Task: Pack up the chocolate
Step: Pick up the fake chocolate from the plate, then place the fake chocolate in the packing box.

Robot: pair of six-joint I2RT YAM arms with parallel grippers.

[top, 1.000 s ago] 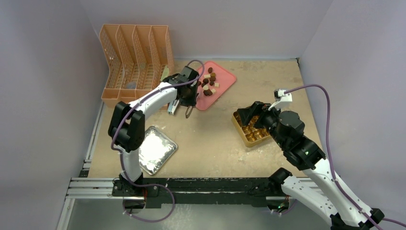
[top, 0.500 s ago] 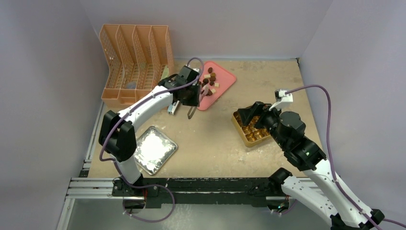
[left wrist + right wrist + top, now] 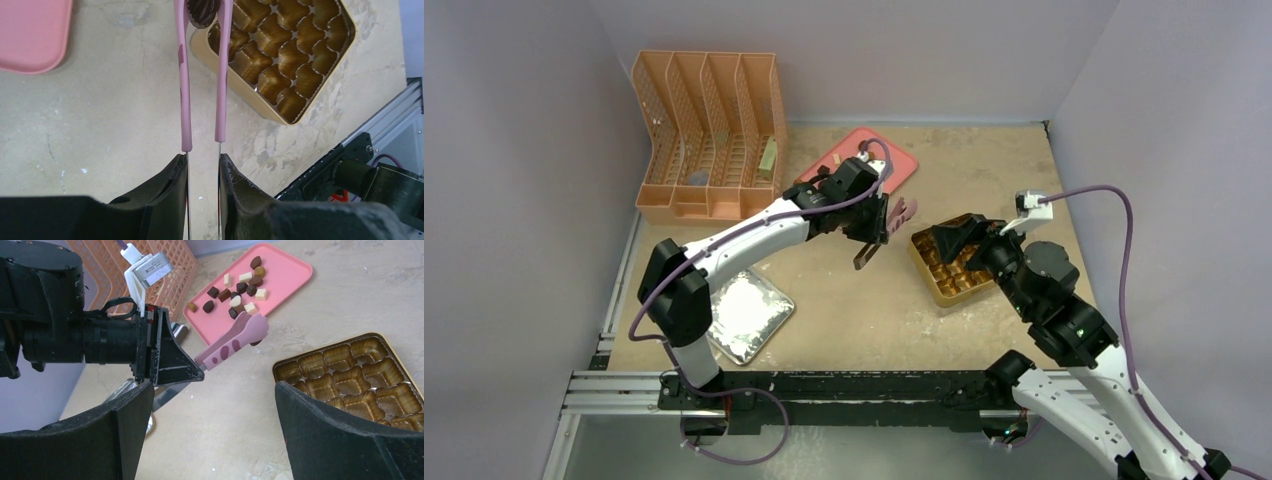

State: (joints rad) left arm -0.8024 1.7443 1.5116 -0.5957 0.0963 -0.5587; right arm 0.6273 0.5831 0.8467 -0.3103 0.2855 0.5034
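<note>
1. Chocolate piece point(image 3: 202, 10), L wrist: dark, pinched in pink tongs point(image 3: 185, 100) at gold box's point(image 3: 300, 65) corner; left gripper point(image 3: 202, 165) clamps tongs.
2. Top: L arm just swung over to box, so drop-in prob. next.
3. R wrist: right gripper point(image 3: 214, 390) wide open, empty, at box; remaining chocolate point(image 3: 240, 287) on pink tray point(image 3: 290, 275) beyond box.

Ridged chocolate point(image 3: 202, 9), smooth tongs point(image 3: 185, 100), glossy box point(image 3: 280, 65)

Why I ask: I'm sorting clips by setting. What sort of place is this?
Likely a robot lab test cell: plain lilac-grey walls box in a scuffed tabletop, and the left arm and right arm are mounted on a metal rail.
</note>
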